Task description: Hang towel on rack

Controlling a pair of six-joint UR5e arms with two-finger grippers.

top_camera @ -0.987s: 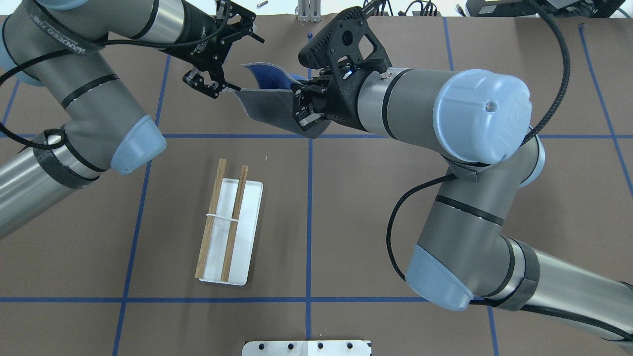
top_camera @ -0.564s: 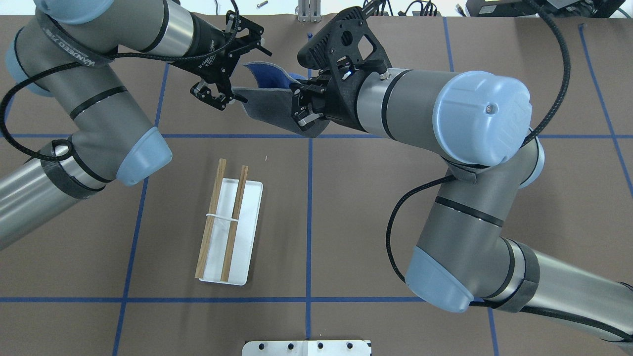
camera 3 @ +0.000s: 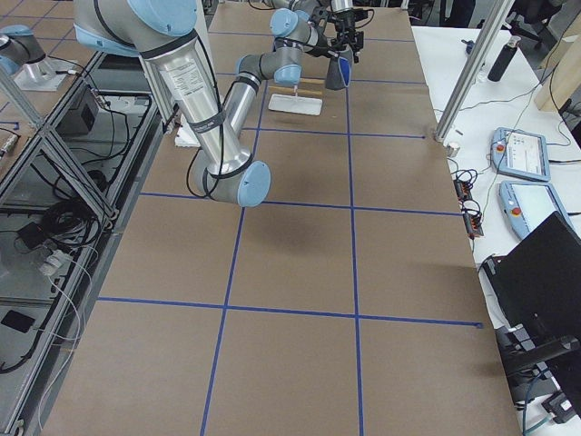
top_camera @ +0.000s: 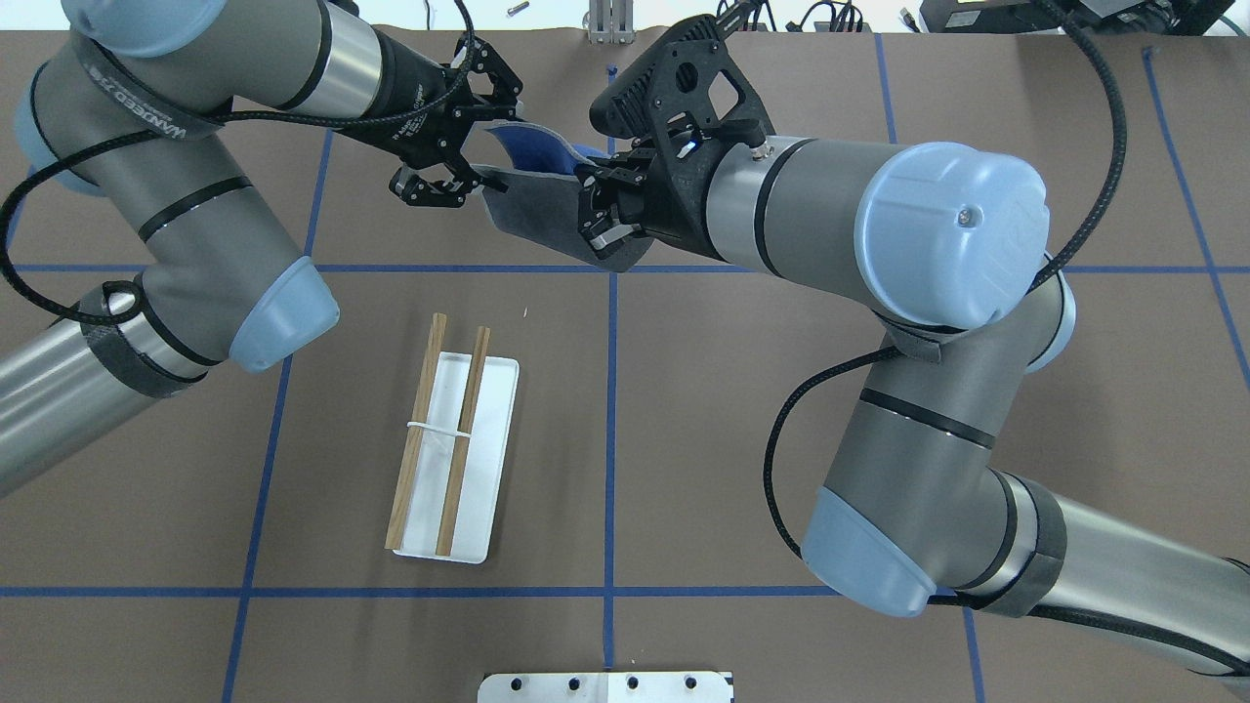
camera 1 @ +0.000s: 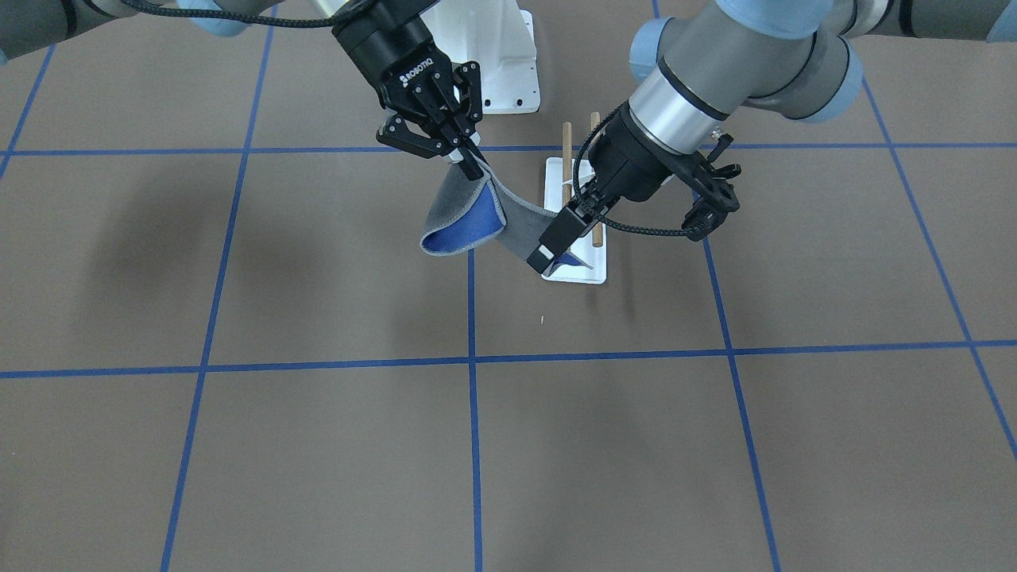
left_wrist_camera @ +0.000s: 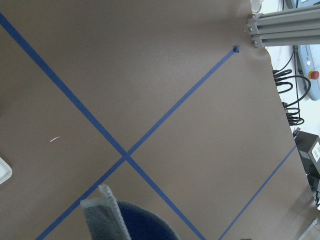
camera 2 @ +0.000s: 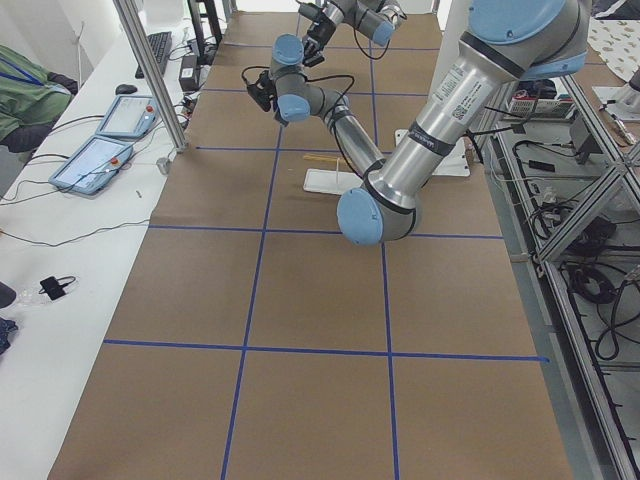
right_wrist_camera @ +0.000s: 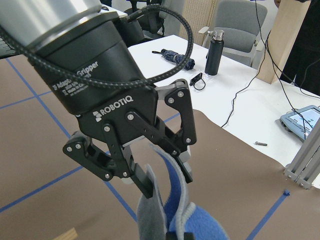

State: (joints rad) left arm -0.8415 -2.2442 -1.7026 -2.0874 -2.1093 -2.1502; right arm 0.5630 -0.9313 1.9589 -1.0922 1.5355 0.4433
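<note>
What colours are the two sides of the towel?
The towel is grey on one side, blue on the other; the exterior front-facing view shows it best.

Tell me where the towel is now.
The towel hangs top centre in the overhead view, beyond the rack, gripped by the right fingers, left fingers straddling its other end.

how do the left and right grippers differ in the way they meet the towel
The right gripper pinches the towel shut and holds it up; the left gripper has its fingers either side of the opposite edge, clamped or not I cannot tell. Seen from overhead, the left gripper is on the rack's side, the right gripper nearer the middle. Both are raised, at the same towel.
</note>
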